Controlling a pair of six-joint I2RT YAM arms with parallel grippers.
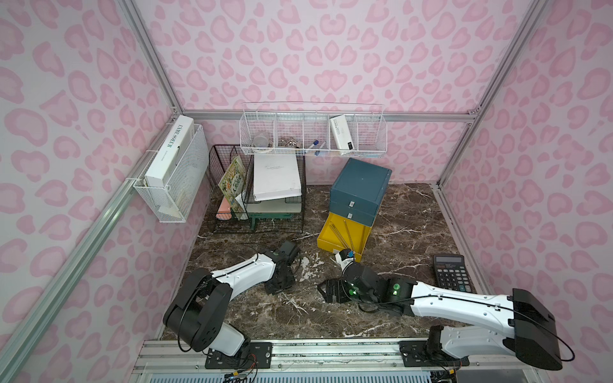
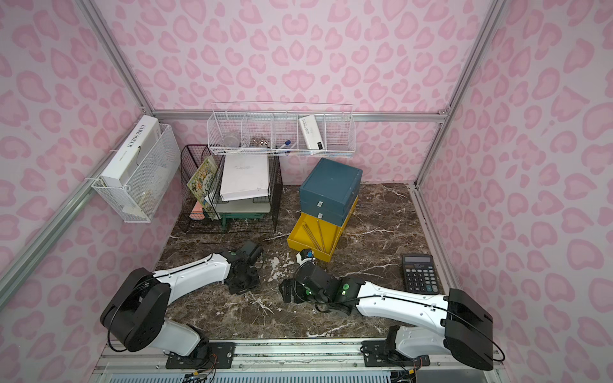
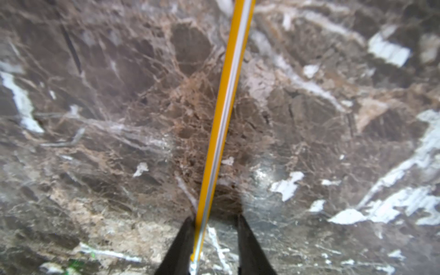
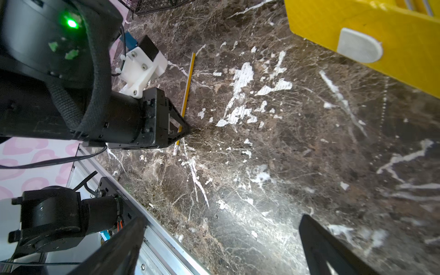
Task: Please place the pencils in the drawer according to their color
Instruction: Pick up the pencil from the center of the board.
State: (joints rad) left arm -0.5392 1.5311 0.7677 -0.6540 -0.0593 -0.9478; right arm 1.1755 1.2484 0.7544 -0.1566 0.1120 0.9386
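Observation:
One yellow pencil [image 3: 228,95] lies flat on the marble table, also visible in the right wrist view as the pencil [image 4: 188,83]. My left gripper [image 3: 215,216] points down over its pale end. The pencil rests against one finger, with a gap to the other. In both top views the left gripper [image 1: 280,287] hides this pencil. The dark-teal drawer cabinet [image 1: 360,185] stands at the back, its lowest yellow drawer [image 1: 341,248] pulled out with several pencils [image 1: 345,232] inside. My right gripper [image 4: 220,226] hovers open and empty just in front of the yellow drawer [image 4: 357,23].
A black calculator [image 1: 452,273] lies at the right edge. A black wire rack [image 1: 258,199] with papers and books stands at the back left. White wire baskets [image 1: 313,136] hang on the walls. An aluminium rail [image 1: 331,348] runs along the front.

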